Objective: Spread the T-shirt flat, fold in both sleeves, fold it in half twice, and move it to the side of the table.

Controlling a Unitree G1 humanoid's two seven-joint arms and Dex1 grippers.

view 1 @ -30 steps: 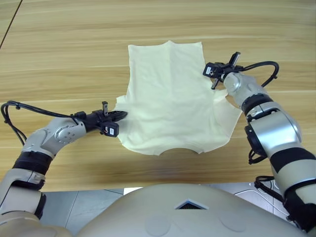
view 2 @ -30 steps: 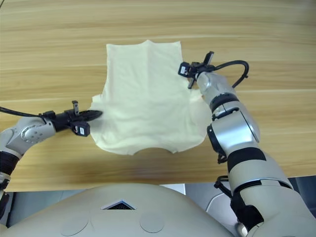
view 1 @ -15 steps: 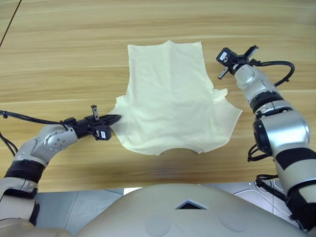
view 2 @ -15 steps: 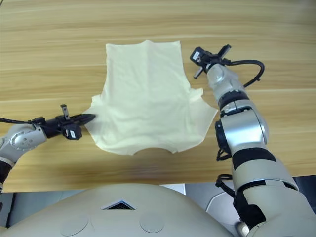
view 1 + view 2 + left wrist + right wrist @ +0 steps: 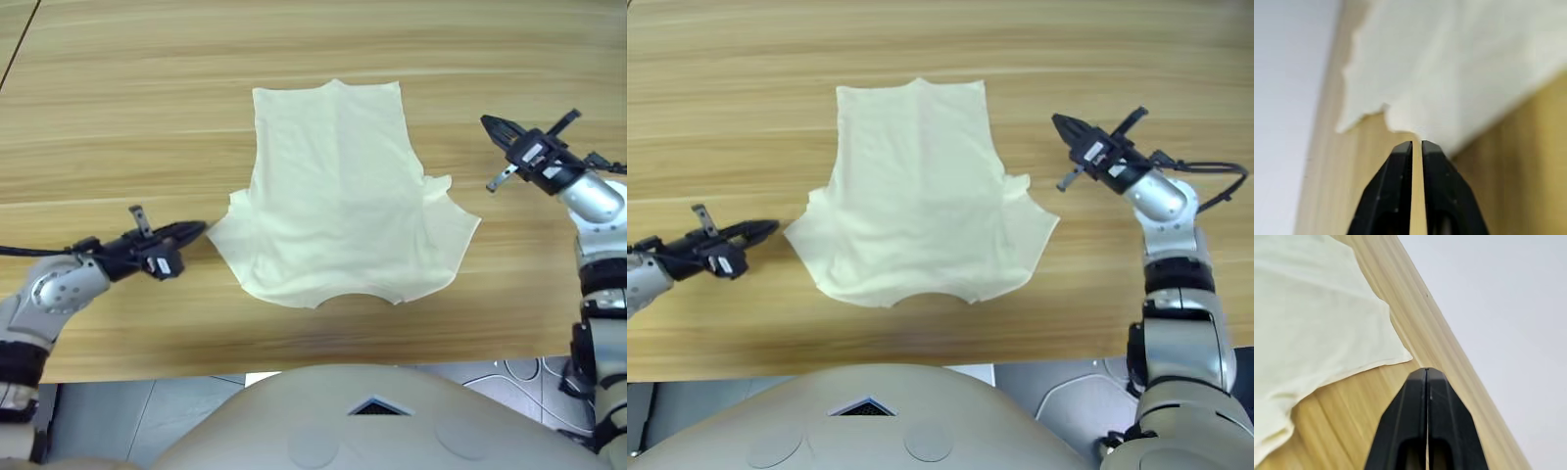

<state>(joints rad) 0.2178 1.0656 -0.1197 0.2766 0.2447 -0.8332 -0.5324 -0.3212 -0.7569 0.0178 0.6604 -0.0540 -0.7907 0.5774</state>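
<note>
The pale yellow T-shirt (image 5: 338, 196) lies spread on the wooden table (image 5: 118, 117), hem at the far side and collar notch toward me. Both sleeves lie flat, pointing out to the sides. My left gripper (image 5: 199, 230) rests low over the table just off the tip of the left sleeve (image 5: 227, 230), slightly open and empty. The left wrist view has the sleeve edge (image 5: 1400, 117) right beyond the left gripper (image 5: 1417, 143). My right gripper (image 5: 489, 121) hovers to the right of the shirt, shut with nothing in it, clear of the right sleeve (image 5: 451, 220). The right wrist view shows it (image 5: 1426, 369) pointing past a shirt corner (image 5: 1376, 347).
The table's near edge (image 5: 147, 367) runs close below the collar. Bare wood extends far to the left, to the right and beyond the hem. A black cable (image 5: 1215, 176) trails from the right wrist.
Both grippers have drawn outward from the shirt, the left one to the left, the right one to the right. The right sleeve, flat a second ago, still lies flat.
</note>
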